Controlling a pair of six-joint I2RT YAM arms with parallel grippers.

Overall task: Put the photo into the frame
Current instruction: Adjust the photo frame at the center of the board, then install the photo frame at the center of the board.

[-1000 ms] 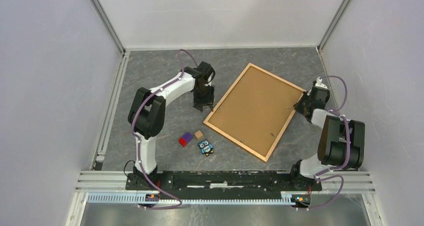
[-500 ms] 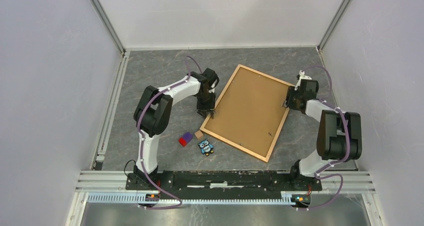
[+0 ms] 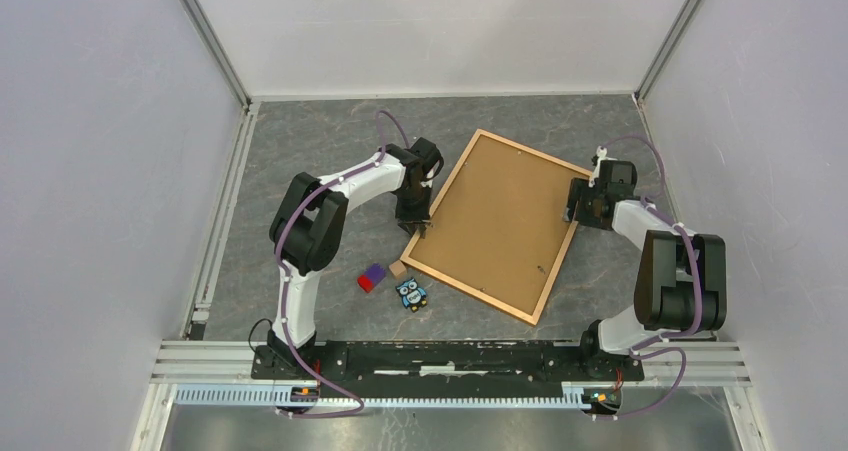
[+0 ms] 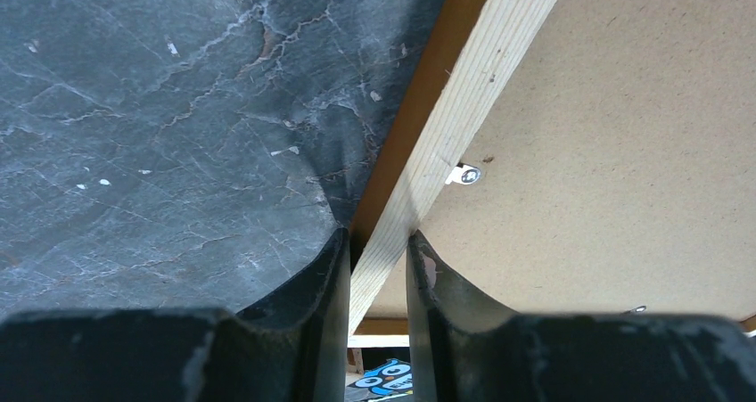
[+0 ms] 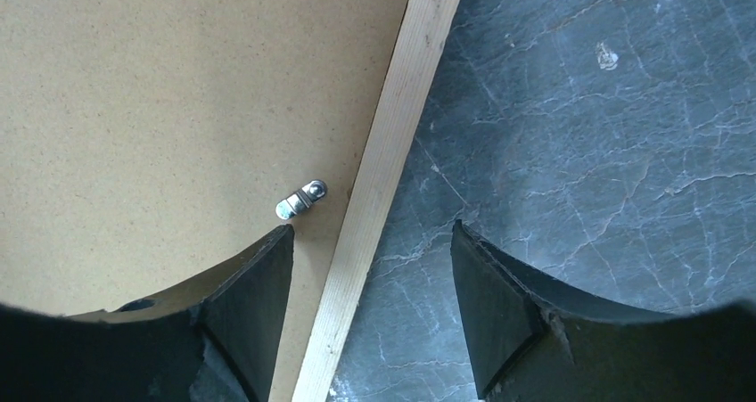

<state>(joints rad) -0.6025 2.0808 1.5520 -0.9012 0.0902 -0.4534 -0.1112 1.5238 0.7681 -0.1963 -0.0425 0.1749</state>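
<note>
The frame point(image 3: 466, 291) lies face down on the grey table, its brown backing board point(image 3: 500, 221) facing up. The photo is hidden. My left gripper point(image 3: 415, 226) sits at the frame's left rail near the near-left corner. In the left wrist view its fingers close around the pale wood moulding point(image 4: 464, 99), so the gripper point(image 4: 377, 237) is shut on the rail. My right gripper point(image 3: 578, 209) hovers at the right rail. In the right wrist view it stands open point(image 5: 373, 233), straddling the moulding point(image 5: 392, 135), one finger over the board, one over the table.
A purple-and-red block point(image 3: 372, 277), a small tan cube point(image 3: 397, 268) and a blue owl figure point(image 3: 410, 293) lie just left of the frame's near corner. Metal turn clips point(image 5: 301, 199) point(image 4: 464, 175) stick out of the board's edges. Walls enclose three sides.
The frame has slid left toward the small toys. My left gripper came down to the left rail and closed on it. My right gripper followed the frame inward and opened wide.
</note>
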